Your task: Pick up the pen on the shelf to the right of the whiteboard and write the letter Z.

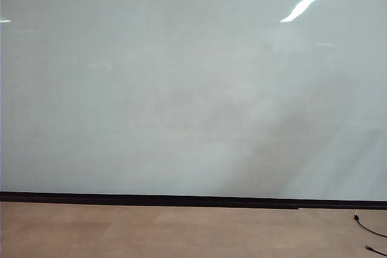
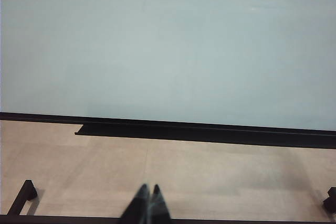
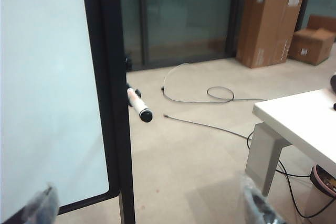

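Pen (image 3: 139, 105) beyond wide-spread right pincer (image 3: 149, 205); left pincer (image 2: 147, 203) closed.

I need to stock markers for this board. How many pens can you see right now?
1. The pen sticks out past the right edge of the whiteboard, seen only in the right wrist view. More may be hidden behind the frame.

bright; ceiling-light glare on whiteboard (image 1: 181, 89), perhaps hazy.
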Motion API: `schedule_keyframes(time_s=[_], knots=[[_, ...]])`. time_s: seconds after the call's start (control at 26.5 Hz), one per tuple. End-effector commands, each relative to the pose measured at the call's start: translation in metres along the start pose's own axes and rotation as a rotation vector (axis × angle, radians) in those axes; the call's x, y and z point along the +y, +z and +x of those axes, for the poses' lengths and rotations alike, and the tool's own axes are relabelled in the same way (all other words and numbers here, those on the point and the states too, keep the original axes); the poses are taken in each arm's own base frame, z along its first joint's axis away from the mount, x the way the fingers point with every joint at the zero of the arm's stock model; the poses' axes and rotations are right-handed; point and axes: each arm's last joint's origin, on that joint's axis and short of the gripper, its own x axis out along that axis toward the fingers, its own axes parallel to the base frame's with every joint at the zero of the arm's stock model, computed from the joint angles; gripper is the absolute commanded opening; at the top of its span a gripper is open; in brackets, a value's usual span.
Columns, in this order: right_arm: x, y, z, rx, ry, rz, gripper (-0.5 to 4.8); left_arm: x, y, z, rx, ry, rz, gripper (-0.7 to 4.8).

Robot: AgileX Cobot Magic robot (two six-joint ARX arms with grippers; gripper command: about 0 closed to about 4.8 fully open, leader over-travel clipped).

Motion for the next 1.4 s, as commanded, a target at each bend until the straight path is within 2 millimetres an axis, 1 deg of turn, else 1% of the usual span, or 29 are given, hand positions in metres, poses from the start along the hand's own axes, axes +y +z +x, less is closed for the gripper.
schedule_keyframes(time_s=[0.04,0.19,0.26,0.41,0.79,1.17,1.24,1.4], knots=[[0.002,0.010,0.008,-0.043,0.016,0.013,4.79,0.000,0.001,0.000,-0.007,0.000,0.004,-0.04],[0.003,0.015,0.018,-0.056,0.034,0.016,4.79,0.000,0.001,0.000,-0.007,0.000,0.004,-0.04],[0.005,0.020,0.029,-0.036,0.051,0.007,4.79,0.000,0.001,0.000,-0.007,0.000,0.004,-0.05],[0.006,0.020,0.041,-0.055,0.061,0.011,4.79,0.000,0.001,0.000,-0.007,0.000,0.004,-0.04],[0.006,0.009,0.063,-0.032,0.062,0.004,4.79,0.000,0.001,0.000,-0.007,0.000,0.004,-0.05],[-0.001,-0.004,0.088,-0.012,0.113,0.002,4.70,0.000,0.001,0.000,-0.007,0.000,0.004,-0.05],[-0.004,-0.006,0.097,-0.006,0.139,-0.013,4.69,0.000,0.001,0.000,-0.007,0.000,0.004,-0.04],[-0.011,-0.009,0.109,-0.008,0.173,-0.019,4.67,0.000,0.001,0.000,-0.006,0.000,0.004,-0.04]])
